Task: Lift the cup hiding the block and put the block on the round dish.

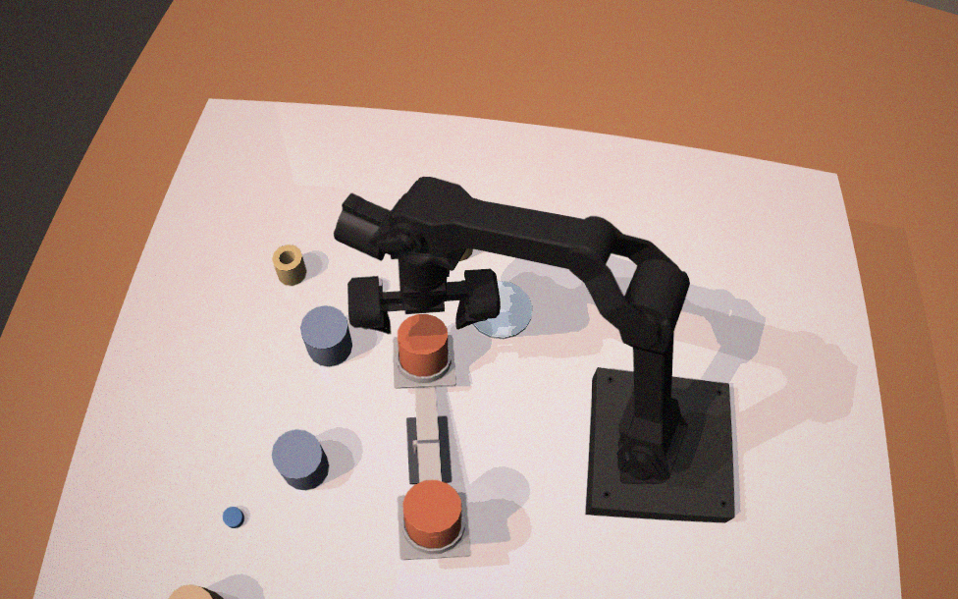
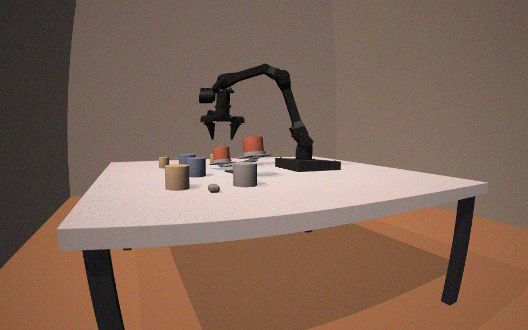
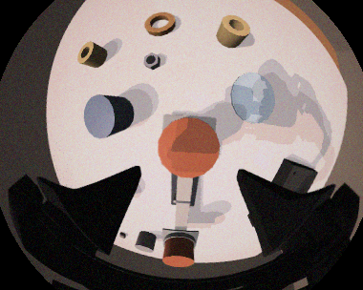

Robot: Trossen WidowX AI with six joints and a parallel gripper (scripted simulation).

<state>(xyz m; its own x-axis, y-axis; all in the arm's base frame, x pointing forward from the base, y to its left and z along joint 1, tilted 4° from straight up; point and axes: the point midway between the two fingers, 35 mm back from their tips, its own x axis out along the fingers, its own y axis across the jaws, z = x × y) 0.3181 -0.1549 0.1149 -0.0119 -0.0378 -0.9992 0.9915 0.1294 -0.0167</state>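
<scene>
My gripper (image 1: 423, 327) (image 2: 221, 138) (image 3: 189, 173) is open and empty, pointing straight down above the far orange-red cup (image 1: 423, 359) (image 2: 221, 154) (image 3: 189, 143), fingers on either side and tips a little above its top. This cup stands on the lowered end of the balance (image 1: 427, 460) (image 3: 183, 188). The near orange-red cup (image 1: 432, 521) (image 2: 252, 145) (image 3: 179, 250) stands on the raised end. The round pale-blue dish (image 1: 512, 314) (image 3: 252, 102) lies right of the far cup, partly behind a finger in the top view. No block shows; both cups cover what is beneath them.
Two blue-grey cylinders (image 1: 325, 335) (image 1: 300, 456) stand left of the balance. Tan tubes (image 3: 95, 56) (image 3: 231, 36), a ring (image 3: 153, 31) and a nut lie beyond. A tan cylinder (image 2: 177, 177), a grey cylinder (image 2: 244, 175) and a pebble (image 2: 213, 188) are near the front.
</scene>
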